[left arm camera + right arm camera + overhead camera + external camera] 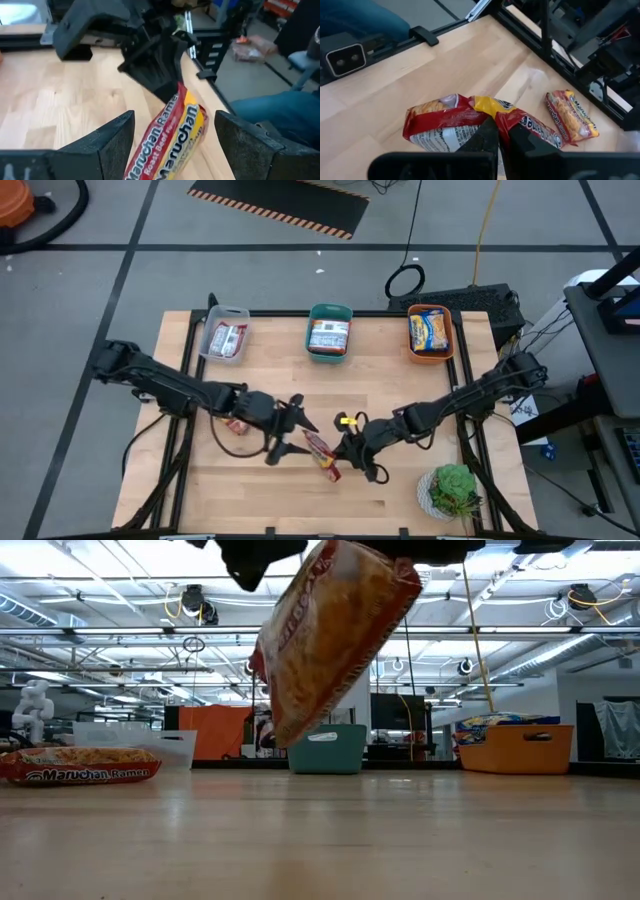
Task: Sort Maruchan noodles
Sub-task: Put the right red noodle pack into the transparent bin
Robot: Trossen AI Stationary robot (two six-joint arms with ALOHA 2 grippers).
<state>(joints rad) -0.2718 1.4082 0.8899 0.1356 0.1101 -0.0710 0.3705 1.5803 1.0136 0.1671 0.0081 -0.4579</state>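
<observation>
A red-and-yellow Maruchan packet (322, 452) is pinched at one edge by the right gripper (501, 136) and held above the table (400, 380) near its front middle. The left gripper (175, 145) is spread around its free end. A handover is judged to be in hand; closing on the packet is called for next.

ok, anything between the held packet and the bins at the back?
Nothing visible. The right gripper holds the packet off the table, left gripper open beside it. Bare wood runs to the clear bin, teal bin and orange bin.
</observation>
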